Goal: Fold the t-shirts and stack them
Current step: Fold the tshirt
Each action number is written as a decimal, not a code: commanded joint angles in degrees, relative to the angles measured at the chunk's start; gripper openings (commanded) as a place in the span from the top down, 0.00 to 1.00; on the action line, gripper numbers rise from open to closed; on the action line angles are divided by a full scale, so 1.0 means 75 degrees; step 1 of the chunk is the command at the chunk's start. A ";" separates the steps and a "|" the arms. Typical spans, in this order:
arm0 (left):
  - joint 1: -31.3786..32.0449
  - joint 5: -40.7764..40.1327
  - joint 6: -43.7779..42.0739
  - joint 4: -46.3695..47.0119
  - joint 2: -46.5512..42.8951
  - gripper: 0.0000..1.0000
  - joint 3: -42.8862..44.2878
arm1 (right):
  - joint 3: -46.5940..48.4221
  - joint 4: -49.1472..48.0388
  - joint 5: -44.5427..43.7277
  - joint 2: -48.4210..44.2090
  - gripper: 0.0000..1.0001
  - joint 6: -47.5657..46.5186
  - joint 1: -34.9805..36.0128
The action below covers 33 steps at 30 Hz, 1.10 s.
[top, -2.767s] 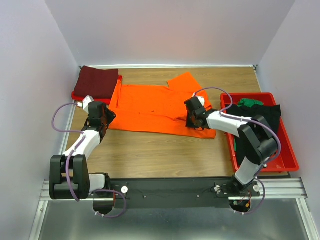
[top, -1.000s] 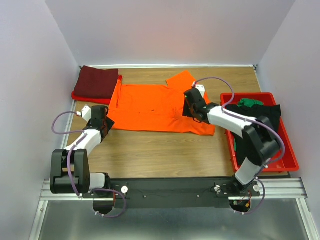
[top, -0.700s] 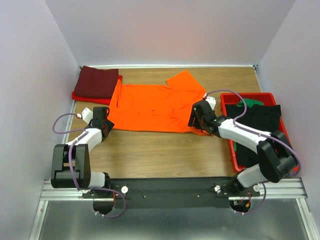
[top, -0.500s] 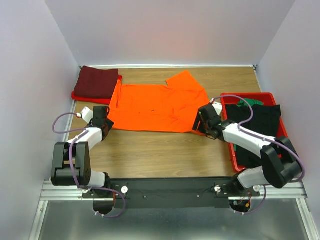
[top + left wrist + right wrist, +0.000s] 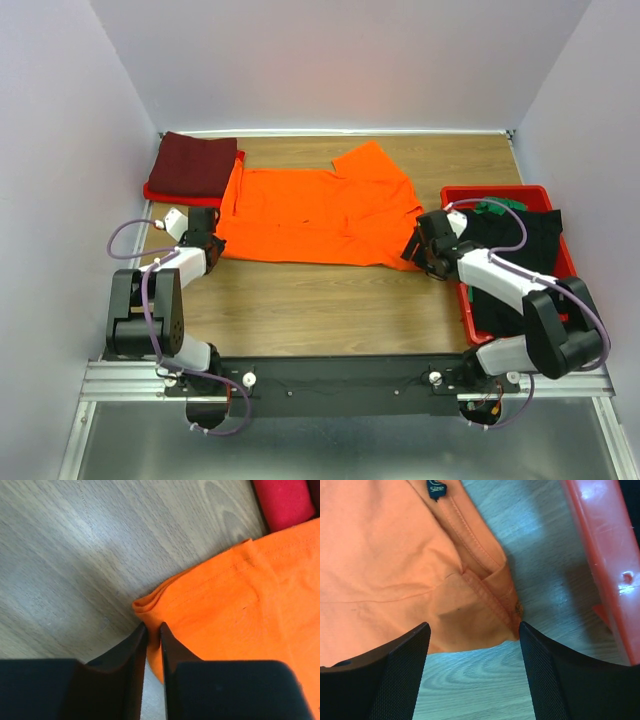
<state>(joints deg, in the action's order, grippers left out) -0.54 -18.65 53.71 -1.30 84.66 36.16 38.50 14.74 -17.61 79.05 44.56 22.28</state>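
Cloth matters most here: your orange t-shirt [image 5: 310,215] lies spread flat on the wood-grain table [image 5: 300,300], a broad rectangle with one sleeve angled toward the far side and stitched hems. Your left gripper [image 5: 152,627] has its smooth black fingers [image 5: 125,670] almost together at the shirt's doubled near-left corner; you cannot tell whether they pinch it. Your right gripper [image 5: 473,630] gapes wide, its mesh-textured pads [image 5: 400,670] straddling the rumpled near-right corner beside the glossy red tray [image 5: 600,555]. A maroon t-shirt [image 5: 195,163] sits folded square at far left.

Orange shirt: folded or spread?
Spread. The orange shirt lies flat across the table, a sleeve sticking out at the far edge.
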 commanded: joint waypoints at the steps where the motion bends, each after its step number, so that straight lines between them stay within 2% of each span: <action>1: -0.0034 -0.0185 -0.0165 0.0044 0.0137 0.84 0.0194 | -0.0094 0.0062 -0.0195 0.0183 0.23 0.0200 -0.0030; 4: -0.0034 -0.0126 -0.0247 0.0091 0.0149 0.91 0.0241 | -0.0094 0.0038 -0.0324 0.0417 0.25 0.0142 -0.0030; 5: -0.0034 -0.0103 -0.0259 0.0080 0.0114 1.00 0.0241 | -0.0083 0.0027 -0.0371 0.0510 0.26 0.0118 -0.0041; 6: -0.0034 -0.0091 -0.0271 0.0080 0.0068 1.00 0.0229 | -0.0048 0.0027 -0.0429 0.0627 0.29 0.0071 -0.0041; 7: -0.0034 -0.0091 -0.0283 0.0068 0.0009 1.00 0.0171 | -0.0013 0.0015 -0.0453 0.0687 0.36 0.0036 -0.0041; 8: -0.0034 -0.0068 -0.0271 0.0068 -0.0119 1.00 0.0136 | 0.0057 0.0026 -0.0453 0.0803 0.62 -0.0057 -0.0053; 13: -0.0034 -0.0009 -0.0096 -0.0271 -0.0612 1.00 -0.0168 | 0.0093 0.0085 -0.0266 0.0594 0.97 -0.0386 -0.0158; 14: -0.0034 -0.0009 -0.0072 -0.0342 -0.0868 1.00 -0.0216 | 0.0081 0.0190 -0.0196 0.0443 1.00 -0.0421 -0.0170; 26: -0.0093 0.0296 0.0268 -0.1736 -0.3597 1.00 -0.0638 | 0.0632 0.2333 -0.0114 -0.2217 1.00 -0.0351 -0.0205; 33: -0.0116 0.0273 0.0350 -0.2591 -0.5063 1.00 -0.0579 | 0.0749 0.3084 0.0015 -0.3004 0.99 -0.0234 -0.0205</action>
<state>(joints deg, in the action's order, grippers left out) -0.80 -15.86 55.37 -15.38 51.59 32.03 42.30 31.57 -17.74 58.35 42.04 21.26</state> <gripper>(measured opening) 0.010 0.014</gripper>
